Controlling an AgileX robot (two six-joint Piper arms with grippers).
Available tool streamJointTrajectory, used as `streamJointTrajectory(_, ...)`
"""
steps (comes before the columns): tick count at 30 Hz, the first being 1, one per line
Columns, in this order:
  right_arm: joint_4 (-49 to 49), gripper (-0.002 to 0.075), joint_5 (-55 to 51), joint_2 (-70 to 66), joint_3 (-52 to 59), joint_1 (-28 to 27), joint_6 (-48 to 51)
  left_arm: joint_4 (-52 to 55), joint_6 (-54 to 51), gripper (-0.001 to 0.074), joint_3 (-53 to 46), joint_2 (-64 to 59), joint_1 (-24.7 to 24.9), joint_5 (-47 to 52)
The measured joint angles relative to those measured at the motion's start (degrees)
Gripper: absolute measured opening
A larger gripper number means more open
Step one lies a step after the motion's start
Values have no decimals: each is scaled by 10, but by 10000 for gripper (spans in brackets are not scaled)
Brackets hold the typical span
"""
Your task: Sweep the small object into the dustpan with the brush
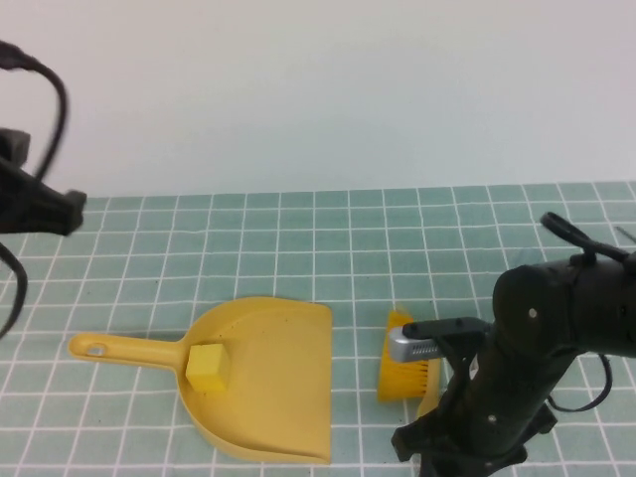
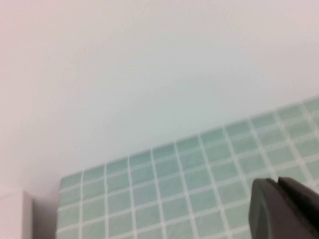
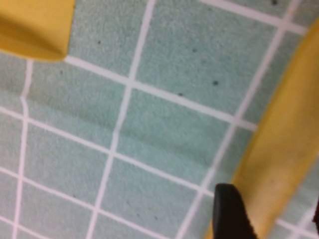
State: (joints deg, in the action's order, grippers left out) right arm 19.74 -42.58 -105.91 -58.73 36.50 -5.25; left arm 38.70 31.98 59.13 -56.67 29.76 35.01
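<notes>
A yellow dustpan lies on the tiled table with its handle pointing left. A small yellow cube sits inside it near the handle end. A yellow brush lies just right of the dustpan's open edge. My right gripper is low over the brush. In the right wrist view its fingers stand open on either side of the brush handle, with table showing beside the handle. A dustpan corner also shows there. My left gripper is shut, empty and raised at the far left.
The table is covered by a green cloth with a white grid, which ends at a white wall behind. My left arm and its cables hang at the left edge of the high view. My right arm covers the front right corner.
</notes>
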Motion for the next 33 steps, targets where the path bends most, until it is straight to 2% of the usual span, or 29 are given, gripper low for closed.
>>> streamJointTrajectory(11, -77, 357, -53, 144, 0, 0, -55, -11, 17, 0, 0, 36, -11, -11)
streamJointTrajectory(14, -79, 324, -62, 202, 0, 0, -57, -71, 17, 0, 0, 63, -50, -8)
streamJointTrajectory(19, -81, 78, -69, 283, 1, 0, -50, -185, 17, 0, -3, 123, -149, 3)
streamJointTrajectory(21, -81, 36, -76, 309, 1, 0, -35, -217, 23, 0, -24, 150, -196, -16)
streamJointTrajectory(27, -82, 5, -149, 368, 1, 0, -16, -302, 23, 0, -160, 240, -310, -162)
streamJointTrajectory(30, -84, 2, -173, 380, 1, 0, -15, -305, 23, 0, -234, 289, -339, -207)
streamJointTrajectory(33, -104, 1, -173, 384, 1, 0, -15, -273, 6, 0, -300, 337, -347, -222)
